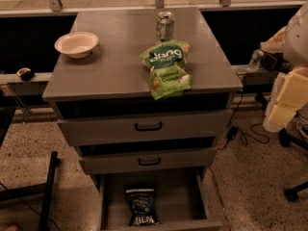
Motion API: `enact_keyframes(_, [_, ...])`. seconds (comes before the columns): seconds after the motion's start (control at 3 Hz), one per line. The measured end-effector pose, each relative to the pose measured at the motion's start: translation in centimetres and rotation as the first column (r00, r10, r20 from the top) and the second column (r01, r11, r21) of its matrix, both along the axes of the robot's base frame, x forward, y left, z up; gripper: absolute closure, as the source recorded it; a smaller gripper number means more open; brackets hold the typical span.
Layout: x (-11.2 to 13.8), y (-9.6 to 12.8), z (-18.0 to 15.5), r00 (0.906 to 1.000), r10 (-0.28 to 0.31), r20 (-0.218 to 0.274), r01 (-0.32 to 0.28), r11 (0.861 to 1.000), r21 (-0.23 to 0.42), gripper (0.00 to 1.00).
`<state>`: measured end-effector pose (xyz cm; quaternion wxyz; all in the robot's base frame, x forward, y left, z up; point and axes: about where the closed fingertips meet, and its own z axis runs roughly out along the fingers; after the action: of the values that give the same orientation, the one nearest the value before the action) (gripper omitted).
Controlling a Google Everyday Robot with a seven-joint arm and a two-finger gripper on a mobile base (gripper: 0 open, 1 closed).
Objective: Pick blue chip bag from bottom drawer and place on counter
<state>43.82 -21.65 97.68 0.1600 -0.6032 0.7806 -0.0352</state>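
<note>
Jaws: carried on the pale, blocky end of my arm (290,97), at the right edge of the view, higher than the worktop and well apart from the cabinet. They hold nothing that I can see. Whether they are open or closed I cannot tell.

Progress: by my judgement the task is at its very start. The bottom drawer (180,198) stands pulled out, so access is ready. The reach down, the grasp, the lift and the placing on the worktop (113,61) are all not yet done.

Task object: the blue chip bag (142,207) lies flat on the floor of the bottom drawer, left of centre and near the front wall, with its long side running front to back. It is dark navy and crinkled, with pale print in the middle and white block lettering across the lower end. Bare drawer floor shows on both sides of it, more on the right.

Surroundings: two shallower drawers with black handles, the upper (144,126) and the middle (149,161), sit above the open one. On the worktop a green chip bag (167,69) lies near the front edge, a drinks can (164,26) stands just behind it, and a pale bowl (76,44) rests at the left. Bare worktop is visible between the bowl and the green bag.
</note>
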Motion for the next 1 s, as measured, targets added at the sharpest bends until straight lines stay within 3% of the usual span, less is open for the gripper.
enact_keyframes(0.33, [0.0,0.0,0.0,1.0,0.0,0.0,0.0,1.0,0.0,0.0])
enact_keyframes(0.67, [0.4,0.2,-1.9,0.9979,0.018,-0.063,-0.018,1.0,0.005,0.0])
enact_keyframes(1.0, [-0.2,0.9,-13.7,0.9676,0.09,-0.236,-0.039,0.977,0.21,0.0])
